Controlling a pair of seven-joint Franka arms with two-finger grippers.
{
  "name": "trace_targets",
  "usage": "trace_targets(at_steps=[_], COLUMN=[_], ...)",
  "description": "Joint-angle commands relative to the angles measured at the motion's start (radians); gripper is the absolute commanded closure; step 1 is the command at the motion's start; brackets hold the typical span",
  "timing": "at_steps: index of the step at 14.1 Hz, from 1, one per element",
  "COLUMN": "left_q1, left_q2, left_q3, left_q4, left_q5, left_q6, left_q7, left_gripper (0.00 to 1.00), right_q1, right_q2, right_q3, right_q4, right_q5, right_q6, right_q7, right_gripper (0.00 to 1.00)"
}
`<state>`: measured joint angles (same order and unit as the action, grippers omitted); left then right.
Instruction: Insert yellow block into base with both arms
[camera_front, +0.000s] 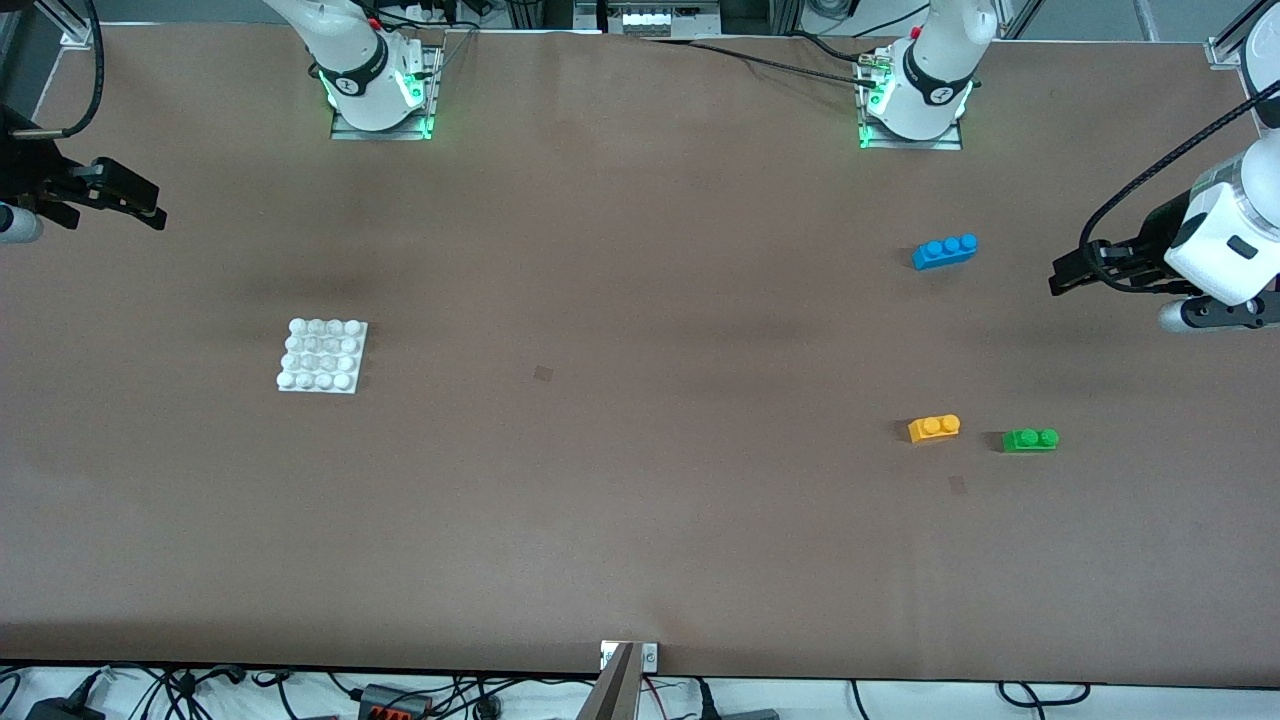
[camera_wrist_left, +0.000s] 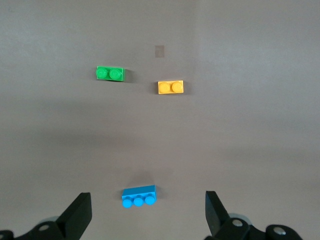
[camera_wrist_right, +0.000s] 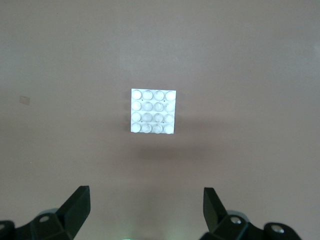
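The yellow block (camera_front: 934, 428) lies on the brown table toward the left arm's end, and it also shows in the left wrist view (camera_wrist_left: 170, 87). The white studded base (camera_front: 322, 356) lies toward the right arm's end, and it also shows in the right wrist view (camera_wrist_right: 153, 111). My left gripper (camera_front: 1062, 277) hangs open and empty in the air at the left arm's end of the table, and its jaws frame the blue brick in its own view (camera_wrist_left: 147, 212). My right gripper (camera_front: 150, 208) hangs open and empty at the right arm's end, and in its own view (camera_wrist_right: 146, 192) the base shows well away from its jaws.
A green two-stud brick (camera_front: 1030, 439) lies beside the yellow block, closer to the left arm's end of the table. A blue three-stud brick (camera_front: 945, 251) lies farther from the front camera than both. A metal bracket (camera_front: 628, 655) sits at the table's front edge.
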<state>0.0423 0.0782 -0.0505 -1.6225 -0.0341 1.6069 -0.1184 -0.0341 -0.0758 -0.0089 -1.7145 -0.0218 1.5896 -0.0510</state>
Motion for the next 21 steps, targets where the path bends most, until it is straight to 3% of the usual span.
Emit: trace_targets(at_steps=[1, 14, 18, 21], left_q1=[0.007, -0.004, 0.004, -0.004], left_q2=[0.017, 0.029, 0.123, 0.244], left_q3=[0.0, 0.0, -0.002, -0.002], left_q4=[0.033, 0.033, 0.033, 0.032], left_q5=[-0.013, -0.013, -0.02, -0.039], left_q6=[-0.021, -0.028, -0.027, 0.105], left_q7=[-0.006, -0.012, -0.004, -0.006], left_gripper=[0.0, 0.0, 0.0, 0.0], right_q1=[-0.01, -0.001, -0.006, 0.0], right_q2=[0.005, 0.024, 0.118, 0.192], right_q3=[0.007, 0.009, 0.009, 0.009], right_q4=[0.018, 0.018, 0.019, 0.013], right_q5=[-0.003, -0.004, 0.0, -0.001], right_q6=[-0.014, -0.022, -0.02, 0.0], right_q7=[-0.003, 0.0, -0.009, -0.009], right_gripper=[0.0, 0.0, 0.0, 0.0])
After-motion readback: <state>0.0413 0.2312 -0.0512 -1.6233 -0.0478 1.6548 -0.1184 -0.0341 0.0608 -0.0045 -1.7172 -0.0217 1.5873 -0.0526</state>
